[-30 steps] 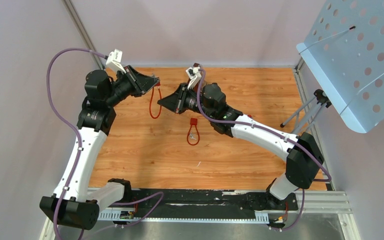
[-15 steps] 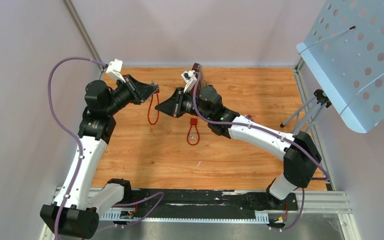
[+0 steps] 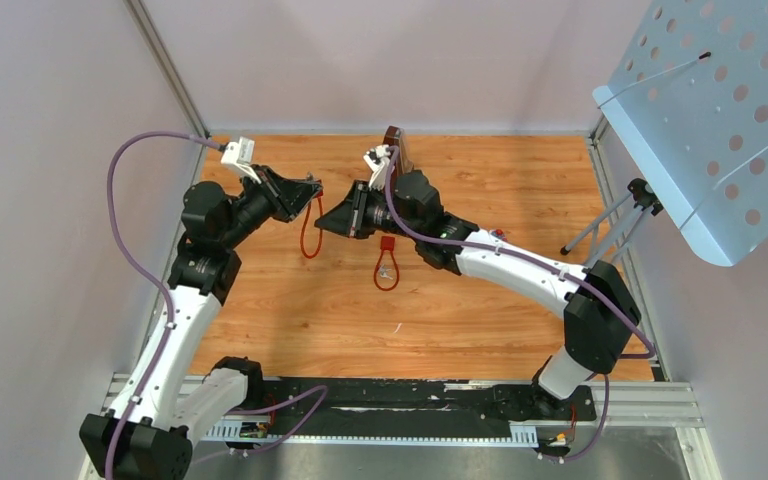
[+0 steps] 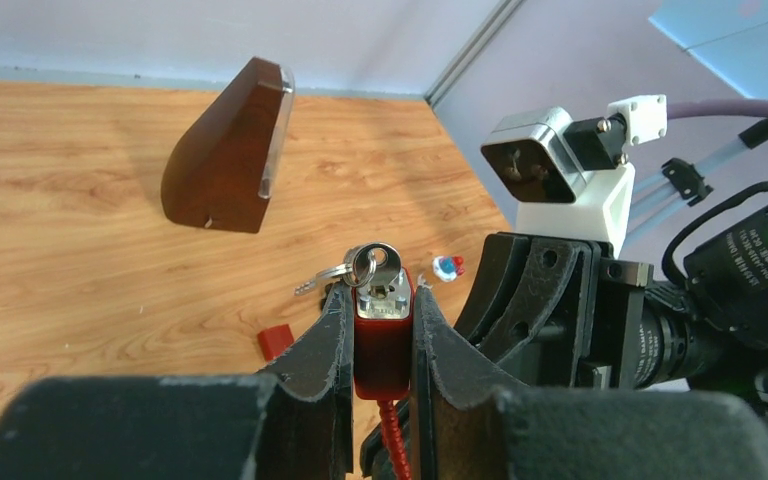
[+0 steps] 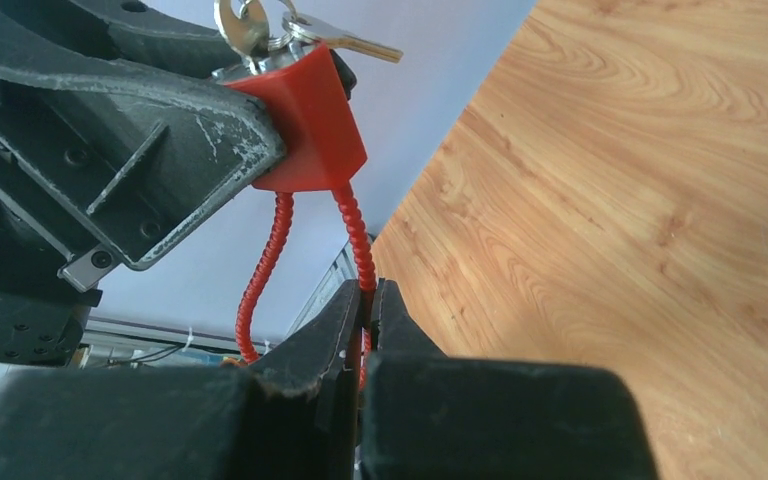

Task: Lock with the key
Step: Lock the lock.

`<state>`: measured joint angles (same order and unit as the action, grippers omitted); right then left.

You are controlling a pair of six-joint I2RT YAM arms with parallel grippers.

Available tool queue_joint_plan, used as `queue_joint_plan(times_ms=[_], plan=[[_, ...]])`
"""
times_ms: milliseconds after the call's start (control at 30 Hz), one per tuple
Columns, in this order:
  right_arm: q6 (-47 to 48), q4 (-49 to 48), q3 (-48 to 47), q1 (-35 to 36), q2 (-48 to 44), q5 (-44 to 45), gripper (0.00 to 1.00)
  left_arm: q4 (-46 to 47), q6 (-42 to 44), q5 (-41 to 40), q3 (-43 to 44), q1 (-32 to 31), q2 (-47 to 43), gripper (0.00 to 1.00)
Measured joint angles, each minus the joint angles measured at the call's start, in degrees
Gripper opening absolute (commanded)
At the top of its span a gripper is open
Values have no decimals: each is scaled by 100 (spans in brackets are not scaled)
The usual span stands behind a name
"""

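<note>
Gripping the red lock (image 4: 382,350) mid-air, your left gripper (image 4: 380,298) clamps its body, key (image 4: 378,268) sitting on top; your right gripper (image 5: 368,300) pinches its cable (image 5: 353,222) just below, over the table (image 3: 480,300).

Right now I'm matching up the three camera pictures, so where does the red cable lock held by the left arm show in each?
Top external: the red cable lock hangs left of centre, from the left gripper.
Left wrist: bottom centre, clamped between the fingers, key on top.
Right wrist: upper left, its cable running down.
Shared landmark: the left gripper clamping the lock's body.
</note>
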<state>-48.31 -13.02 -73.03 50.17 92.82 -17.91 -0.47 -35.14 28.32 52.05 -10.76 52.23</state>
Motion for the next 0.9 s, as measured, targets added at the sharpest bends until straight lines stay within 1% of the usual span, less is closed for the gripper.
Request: queue_joint_plan(times_ms=[167,333,367,433,500,533,567,600,700,767,833,900], plan=[[-212,372,103,-76,0,-15,8,-149,61,-96,-87,-92,179,0],[-396,428,538,-164,-66,140,11,-664,48,-160,42,-168,597,0],[-428,446,621,-184,-98,188,15,-813,26,-184,114,-192,730,0],[-525,470,776,-210,-188,328,27,-1049,-11,-190,280,-210,968,0],[-632,459,903,-284,-334,496,42,-1274,-9,-208,393,-229,1147,0],[-678,459,942,-326,-420,570,51,-1360,-11,-212,428,-229,1224,0],[-713,463,955,-361,-501,640,57,-1438,-9,-212,455,-229,1294,0],[-721,461,960,-393,-584,706,60,-1506,-4,-214,483,-229,1364,0],[-671,463,1025,-466,-885,894,62,-1663,94,-201,581,-229,1506,0],[-597,463,1130,-516,-1113,905,60,-1735,243,-120,662,-229,1543,0],[-461,470,1281,-654,-1377,743,58,-1803,516,190,772,-223,1547,0],[-247,487,1375,-898,-1578,409,56,-1867,846,669,920,-223,1545,0]])
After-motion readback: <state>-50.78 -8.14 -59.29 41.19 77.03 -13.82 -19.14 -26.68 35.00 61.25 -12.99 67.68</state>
